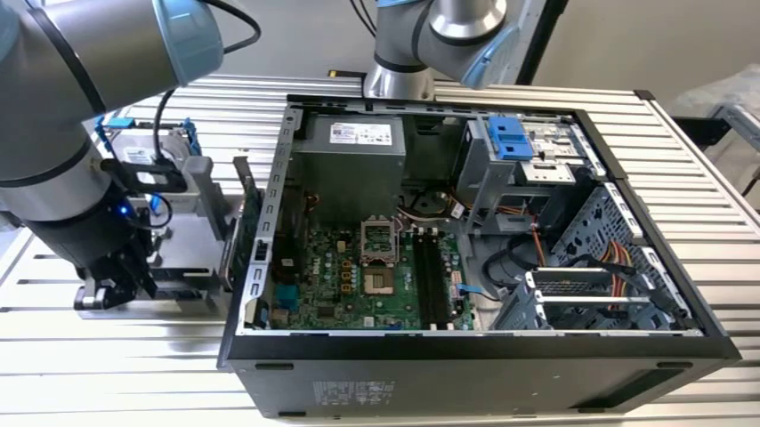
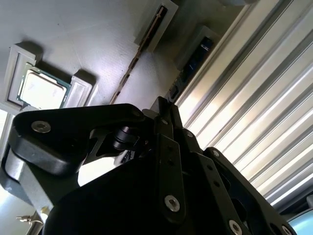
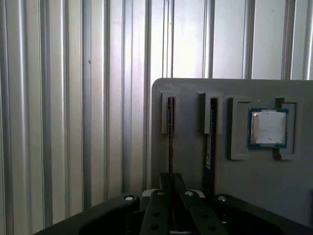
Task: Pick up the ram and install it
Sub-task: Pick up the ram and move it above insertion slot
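Observation:
The ram (image 3: 171, 132) is a thin stick standing on edge in a slot of the grey holder (image 3: 195, 90); it also shows as a narrow line in the second wrist view (image 2: 128, 73). My gripper (image 3: 171, 182) sits over the near end of this stick, its black fingers pressed close on either side of it. In the exterior view the gripper (image 1: 119, 289) is low over the holder (image 1: 178, 258), at the exterior view's left of the open computer case (image 1: 475, 347). The motherboard (image 1: 356, 276) with its long black slots (image 1: 430, 276) lies inside the case.
A second dark stick (image 3: 211, 137) stands in the neighbouring slot, and a square processor (image 3: 267, 127) lies in a recess beyond it. The holder rests on a ribbed aluminium table (image 3: 73, 122). A green card (image 1: 252, 258) stands by the case's wall. Another arm's base (image 1: 404, 53) is behind the case.

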Robot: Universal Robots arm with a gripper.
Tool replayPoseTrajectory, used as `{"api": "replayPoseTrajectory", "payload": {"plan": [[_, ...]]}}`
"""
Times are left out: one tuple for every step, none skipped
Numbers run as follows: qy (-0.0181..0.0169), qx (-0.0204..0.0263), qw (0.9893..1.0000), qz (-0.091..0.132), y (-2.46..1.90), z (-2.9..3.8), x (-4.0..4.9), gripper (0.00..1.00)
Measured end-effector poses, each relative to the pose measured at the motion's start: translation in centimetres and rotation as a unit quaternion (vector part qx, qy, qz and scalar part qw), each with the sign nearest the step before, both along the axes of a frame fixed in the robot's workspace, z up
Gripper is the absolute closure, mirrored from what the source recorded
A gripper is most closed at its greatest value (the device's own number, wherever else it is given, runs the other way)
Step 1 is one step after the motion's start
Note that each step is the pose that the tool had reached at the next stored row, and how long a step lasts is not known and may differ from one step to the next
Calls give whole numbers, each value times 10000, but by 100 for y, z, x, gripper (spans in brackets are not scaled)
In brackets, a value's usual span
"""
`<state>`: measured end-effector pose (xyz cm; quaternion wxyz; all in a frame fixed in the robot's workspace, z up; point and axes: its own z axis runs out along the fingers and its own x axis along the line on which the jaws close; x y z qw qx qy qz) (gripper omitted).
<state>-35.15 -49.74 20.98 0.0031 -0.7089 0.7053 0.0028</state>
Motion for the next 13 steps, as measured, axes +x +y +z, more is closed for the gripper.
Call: {"api": "replayPoseTrajectory", "payload": {"plan": [[0, 0, 10000, 0, 0, 4, 0, 100], [0, 0, 10000, 0, 0, 6, 0, 100], [0, 0, 10000, 0, 0, 10, 0, 100], [0, 0, 10000, 0, 0, 14, 0, 100], [0, 0, 10000, 0, 0, 17, 0, 100], [0, 0, 10000, 0, 0, 19, 0, 100], [0, 0, 10000, 0, 0, 23, 0, 100], [0, 0, 10000, 0, 0, 25, 0, 100], [0, 0, 10000, 0, 0, 28, 0, 100], [0, 0, 10000, 0, 0, 31, 0, 100], [1, -1, 10000, 0, 0, 35, 0, 100], [1, -1, 10000, 0, 0, 41, 0, 100], [1, -1, 10000, 0, 0, 46, 0, 100]]}}
